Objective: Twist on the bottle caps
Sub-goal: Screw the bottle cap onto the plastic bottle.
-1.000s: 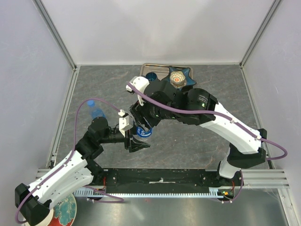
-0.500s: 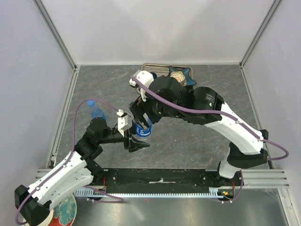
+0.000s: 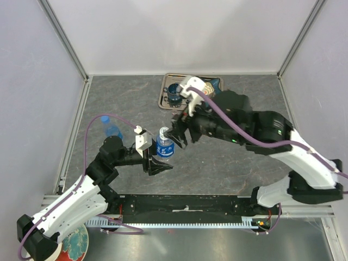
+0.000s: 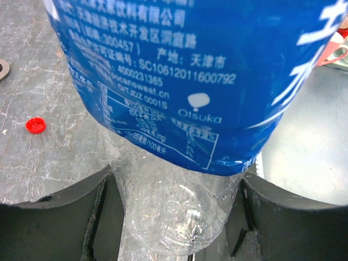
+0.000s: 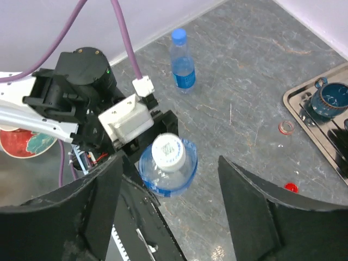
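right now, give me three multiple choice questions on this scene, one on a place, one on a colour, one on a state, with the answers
1. Where does the loose red cap lie?
A. on the table
B. on a bottle neck
C. between the fingers of one arm

2. What colour is the cap on the bottle held by the left fingers?
A. red
B. white
C. blue

3. How do the right fingers stand?
A. shut on a cap
B. shut on the bottle
C. open, the bottle below them

Answers: 1 A, it lies alone on the grey surface. 2 B, the right wrist view shows a white cap on its neck. 3 C, they are wide apart and grip nothing.
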You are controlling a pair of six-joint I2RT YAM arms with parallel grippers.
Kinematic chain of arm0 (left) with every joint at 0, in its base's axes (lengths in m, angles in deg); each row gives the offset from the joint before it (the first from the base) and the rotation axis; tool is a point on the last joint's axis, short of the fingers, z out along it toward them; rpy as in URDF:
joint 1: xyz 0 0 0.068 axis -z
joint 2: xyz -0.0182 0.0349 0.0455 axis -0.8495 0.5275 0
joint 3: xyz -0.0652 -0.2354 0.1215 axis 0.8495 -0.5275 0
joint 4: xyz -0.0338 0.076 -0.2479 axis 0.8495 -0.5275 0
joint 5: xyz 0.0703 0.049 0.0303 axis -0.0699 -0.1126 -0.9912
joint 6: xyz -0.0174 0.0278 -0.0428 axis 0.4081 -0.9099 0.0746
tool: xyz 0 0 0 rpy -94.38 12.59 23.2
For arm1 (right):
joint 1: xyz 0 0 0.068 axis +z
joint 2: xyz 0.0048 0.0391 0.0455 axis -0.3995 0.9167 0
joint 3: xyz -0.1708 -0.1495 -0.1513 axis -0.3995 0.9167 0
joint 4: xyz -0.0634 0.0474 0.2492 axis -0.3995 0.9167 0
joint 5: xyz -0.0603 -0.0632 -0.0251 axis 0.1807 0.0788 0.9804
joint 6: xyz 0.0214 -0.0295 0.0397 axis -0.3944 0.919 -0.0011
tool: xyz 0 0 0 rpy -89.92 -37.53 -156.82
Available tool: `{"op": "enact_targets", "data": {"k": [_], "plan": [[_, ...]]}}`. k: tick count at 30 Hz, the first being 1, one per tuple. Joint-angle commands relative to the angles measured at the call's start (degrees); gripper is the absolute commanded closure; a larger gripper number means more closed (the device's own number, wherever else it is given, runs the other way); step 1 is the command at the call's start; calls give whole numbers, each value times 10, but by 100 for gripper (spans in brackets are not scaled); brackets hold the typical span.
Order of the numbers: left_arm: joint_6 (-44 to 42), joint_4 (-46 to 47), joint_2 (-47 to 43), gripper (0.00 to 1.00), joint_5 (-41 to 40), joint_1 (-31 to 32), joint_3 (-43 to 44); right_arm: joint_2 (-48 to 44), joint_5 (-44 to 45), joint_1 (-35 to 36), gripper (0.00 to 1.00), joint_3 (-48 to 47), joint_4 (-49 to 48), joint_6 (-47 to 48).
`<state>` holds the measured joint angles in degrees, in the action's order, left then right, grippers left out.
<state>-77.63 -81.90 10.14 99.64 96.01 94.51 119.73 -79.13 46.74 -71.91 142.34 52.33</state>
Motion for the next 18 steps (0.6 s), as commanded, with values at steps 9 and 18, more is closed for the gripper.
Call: {"op": "enact_targets", "data": {"k": [9,18], "plan": [[37,38,-5,98,14,-4,12,-230,-60,2,28,344,-356,78],[34,35,-4,98,24,-4,20,-222,-91,1,21,383,-430,112]]}}
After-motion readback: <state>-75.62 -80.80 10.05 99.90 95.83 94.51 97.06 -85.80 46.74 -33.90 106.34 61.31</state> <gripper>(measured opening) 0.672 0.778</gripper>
